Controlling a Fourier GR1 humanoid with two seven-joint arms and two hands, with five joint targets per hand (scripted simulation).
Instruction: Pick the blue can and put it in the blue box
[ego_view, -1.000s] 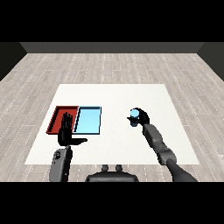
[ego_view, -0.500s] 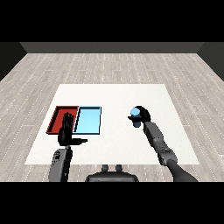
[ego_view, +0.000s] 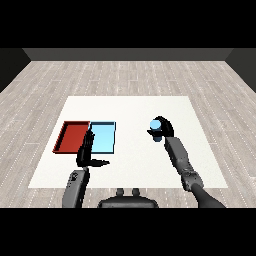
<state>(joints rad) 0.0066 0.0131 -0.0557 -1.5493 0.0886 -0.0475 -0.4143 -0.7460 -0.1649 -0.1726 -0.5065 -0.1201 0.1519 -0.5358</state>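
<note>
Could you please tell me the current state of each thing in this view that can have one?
Blue cylindrical can: held, right of both trays.
Right black hand: curled round the can.
Left black hand: open, fingers straight, holding nothing.
Light blue rectangular tray: flat on the table, nothing in it.
Red rectangular tray: beside the blue one, nothing in it.

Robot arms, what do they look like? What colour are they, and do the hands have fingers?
Both forearms are grey, rounded tubes, built in segments. The left forearm is short and chunky; the right forearm shows as a longer jointed run. Each ends in a black hand with slim fingers and a thumb: the left hand and the right hand. No cables or sleeves show, but the left forearm has a dark mark.
</note>
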